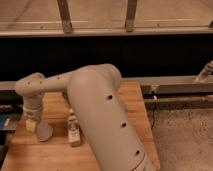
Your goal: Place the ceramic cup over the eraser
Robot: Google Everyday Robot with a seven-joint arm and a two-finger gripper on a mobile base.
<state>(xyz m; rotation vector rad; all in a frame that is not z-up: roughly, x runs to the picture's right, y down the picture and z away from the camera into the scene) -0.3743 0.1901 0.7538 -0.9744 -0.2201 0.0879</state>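
Observation:
The ceramic cup (44,131) is an off-white handleless cup, tilted, low over the wooden table (125,107) near its left edge. My gripper (31,124) hangs from the wrist right beside the cup's left side and touches it. The big beige arm (100,115) sweeps across the middle of the view. The eraser is not in view; it may be hidden under the gripper or the cup.
A small white bottle with a label (74,132) stands just right of the cup. A blue thing (5,123) sits at the table's left edge. A dark recess and a metal rail (175,86) run behind the table. Speckled floor (185,135) lies to the right.

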